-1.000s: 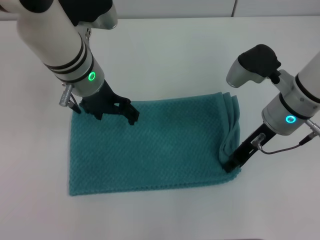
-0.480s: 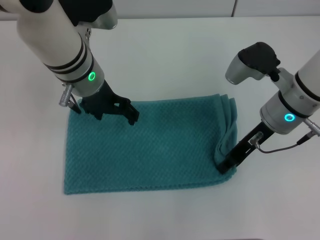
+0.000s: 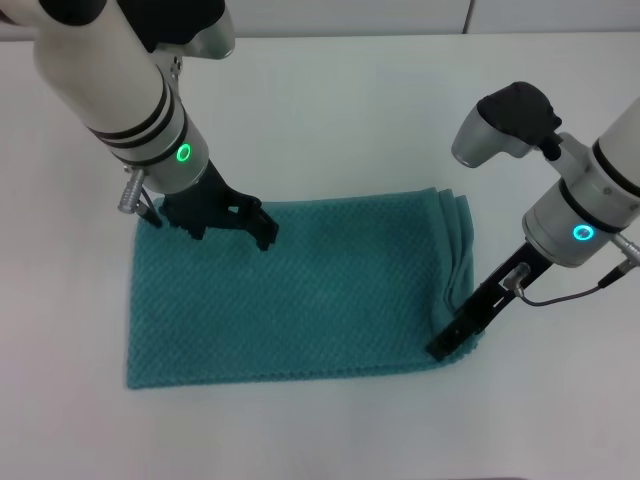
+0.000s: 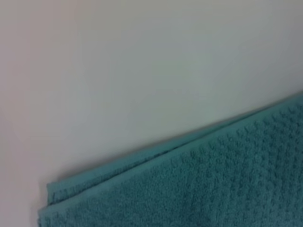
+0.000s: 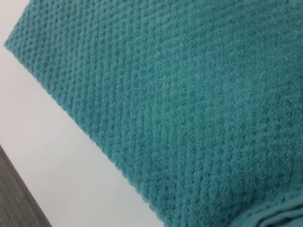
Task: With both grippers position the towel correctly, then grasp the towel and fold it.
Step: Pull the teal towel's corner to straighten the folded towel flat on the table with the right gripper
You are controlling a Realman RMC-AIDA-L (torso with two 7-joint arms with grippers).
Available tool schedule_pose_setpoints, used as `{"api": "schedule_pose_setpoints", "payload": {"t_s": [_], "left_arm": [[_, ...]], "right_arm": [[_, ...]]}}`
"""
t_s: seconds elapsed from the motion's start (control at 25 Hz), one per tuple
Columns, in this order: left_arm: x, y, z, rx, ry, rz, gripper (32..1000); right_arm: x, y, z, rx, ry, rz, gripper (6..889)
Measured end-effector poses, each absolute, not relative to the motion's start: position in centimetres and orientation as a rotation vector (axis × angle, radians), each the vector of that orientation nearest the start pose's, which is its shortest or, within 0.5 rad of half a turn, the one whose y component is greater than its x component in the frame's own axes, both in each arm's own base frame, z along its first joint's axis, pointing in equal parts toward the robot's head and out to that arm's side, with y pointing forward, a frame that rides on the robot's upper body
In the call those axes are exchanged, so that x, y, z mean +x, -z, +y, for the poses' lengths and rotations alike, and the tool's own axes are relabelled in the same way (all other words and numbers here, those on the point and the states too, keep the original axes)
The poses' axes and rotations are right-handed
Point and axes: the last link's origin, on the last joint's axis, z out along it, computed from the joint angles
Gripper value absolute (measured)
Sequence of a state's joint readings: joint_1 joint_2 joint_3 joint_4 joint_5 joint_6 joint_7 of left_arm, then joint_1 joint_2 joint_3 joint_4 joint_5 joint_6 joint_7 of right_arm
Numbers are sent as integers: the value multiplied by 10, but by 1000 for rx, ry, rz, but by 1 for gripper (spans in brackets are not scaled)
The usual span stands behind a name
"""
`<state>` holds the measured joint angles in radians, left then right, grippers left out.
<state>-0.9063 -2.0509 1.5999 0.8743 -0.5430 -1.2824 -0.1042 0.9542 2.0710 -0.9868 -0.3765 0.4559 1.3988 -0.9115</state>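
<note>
Teal towel (image 3: 300, 295) flat on white surface (image 3: 350, 110). Left gripper (image 3: 225, 222) at far-left edge, jaws apart. Right gripper (image 3: 455, 335) at near-right corner, jaws' state can't tell.

The setting looks like a robotics lab or test bench. A plain white worktop (image 3: 350, 120) fills the head view, and only a pale panelled wall (image 3: 540, 15) shows behind it.

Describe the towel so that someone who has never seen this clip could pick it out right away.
Start from the white table that fills the head view. Between the two arms lies the towel, flat, with the left gripper on its far left corner and the right gripper at its near right corner. It is the only teal thing there: a waffle-dimpled cloth, with layered edges bunched along its right side.
</note>
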Motion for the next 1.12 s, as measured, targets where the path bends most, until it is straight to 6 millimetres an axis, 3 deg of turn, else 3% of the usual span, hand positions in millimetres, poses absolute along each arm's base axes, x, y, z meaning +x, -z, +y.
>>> {"api": "schedule_pose_setpoints", "payload": {"t_s": [0.08,0.52,1.12], "left_arm": [[-167,60,398,-2142,-511,-1455,908],[-169,60,397,-2139,-515,-1461,909],[-171,57,394,-2149,-502,-1461,909]], "right_arm": [[238,70,350,-2821,647,1287,628],[234,64,353,-2823,644,1283,855],[228,36,359,-2743,717,1317,860]]}}
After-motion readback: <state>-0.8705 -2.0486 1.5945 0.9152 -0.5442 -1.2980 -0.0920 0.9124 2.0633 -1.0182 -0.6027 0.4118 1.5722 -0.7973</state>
